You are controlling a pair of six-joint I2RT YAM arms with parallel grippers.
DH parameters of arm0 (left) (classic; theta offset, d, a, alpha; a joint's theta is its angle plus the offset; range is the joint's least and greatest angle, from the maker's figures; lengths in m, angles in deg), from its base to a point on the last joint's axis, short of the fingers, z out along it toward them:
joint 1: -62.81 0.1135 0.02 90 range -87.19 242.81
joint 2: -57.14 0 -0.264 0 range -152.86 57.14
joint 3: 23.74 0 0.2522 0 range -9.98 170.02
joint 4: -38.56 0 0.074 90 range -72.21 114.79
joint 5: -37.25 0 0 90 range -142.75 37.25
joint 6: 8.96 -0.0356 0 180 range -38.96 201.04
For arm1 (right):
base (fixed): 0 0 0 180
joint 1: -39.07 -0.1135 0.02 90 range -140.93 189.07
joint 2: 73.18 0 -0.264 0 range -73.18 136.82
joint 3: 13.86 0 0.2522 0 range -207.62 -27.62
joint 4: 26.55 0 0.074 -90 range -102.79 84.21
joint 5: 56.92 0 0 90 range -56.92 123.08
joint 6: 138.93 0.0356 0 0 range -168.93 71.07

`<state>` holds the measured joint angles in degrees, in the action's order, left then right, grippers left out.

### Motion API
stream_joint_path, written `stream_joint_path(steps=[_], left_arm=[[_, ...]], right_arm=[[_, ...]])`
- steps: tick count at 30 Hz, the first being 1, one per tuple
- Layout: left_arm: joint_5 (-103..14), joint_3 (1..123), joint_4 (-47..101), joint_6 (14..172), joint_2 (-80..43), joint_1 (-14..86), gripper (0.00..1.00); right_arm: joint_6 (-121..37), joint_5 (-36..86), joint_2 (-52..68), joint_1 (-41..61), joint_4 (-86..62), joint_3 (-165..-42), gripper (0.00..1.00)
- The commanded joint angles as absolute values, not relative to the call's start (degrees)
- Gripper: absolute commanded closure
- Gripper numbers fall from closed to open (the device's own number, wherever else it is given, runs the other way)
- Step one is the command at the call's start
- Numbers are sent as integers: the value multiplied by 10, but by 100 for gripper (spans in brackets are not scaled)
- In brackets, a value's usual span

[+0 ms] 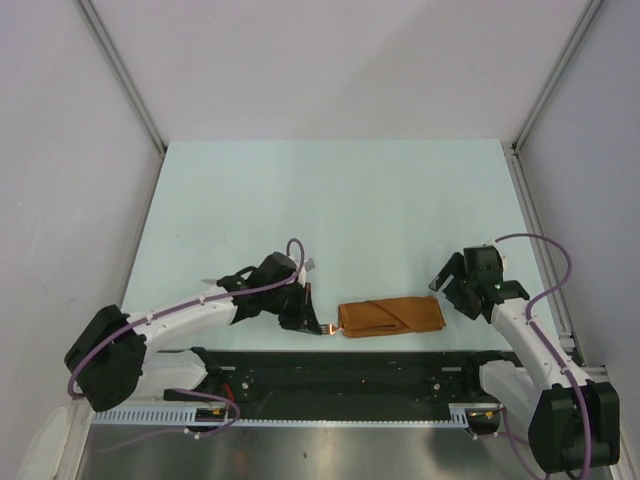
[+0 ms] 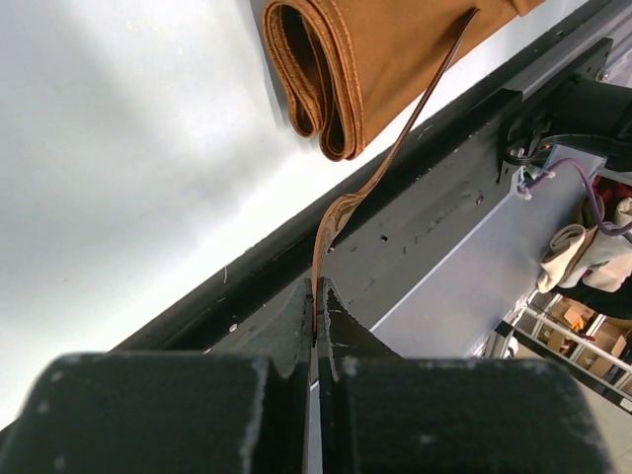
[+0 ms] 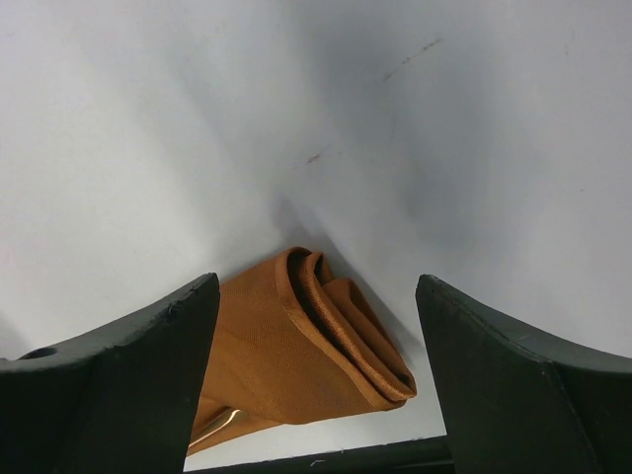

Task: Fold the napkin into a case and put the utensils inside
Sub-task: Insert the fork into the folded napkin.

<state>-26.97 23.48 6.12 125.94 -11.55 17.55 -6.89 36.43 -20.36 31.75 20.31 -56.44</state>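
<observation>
Copper-coloured metal is seen nearest the arms: a thin utensil [image 2: 380, 178] is pinched edge-on between the pressed-together fingers of the left gripper [image 2: 316, 331], just beyond the black rail [image 1: 350, 362] at the near edge of the table [image 1: 330, 200]. It is gripped by its left end, apparently so that its free length can be fed rightward. Its long axis is set almost in line with the case [image 1: 392, 317], and its slim shaft is seen against the cloth's near side; whether it is under a layer cannot be told. The case is laid on the table between the two grippers, long axis parallel to the near edge, layered ends facing left and right. Slightly farther back, the right gripper [image 1: 446, 286] is spread wide and empty just beside the case's right end, probably so the cloth can be steadied.
</observation>
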Motion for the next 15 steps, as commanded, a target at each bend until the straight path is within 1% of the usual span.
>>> stream_joint_path(steps=[1, 7, 15], left_arm=[[-259, 237, 89, 1245, -123, 181, 100], [-244, 235, 141, 1261, -150, 183, 100], [-223, 255, 184, 1281, -209, 184, 100]], right_arm=[[-61, 355, -207, 320, 174, -560, 15], [-56, 319, -190, 321, 150, -545, 18], [-51, 310, -192, 320, 141, -533, 19]])
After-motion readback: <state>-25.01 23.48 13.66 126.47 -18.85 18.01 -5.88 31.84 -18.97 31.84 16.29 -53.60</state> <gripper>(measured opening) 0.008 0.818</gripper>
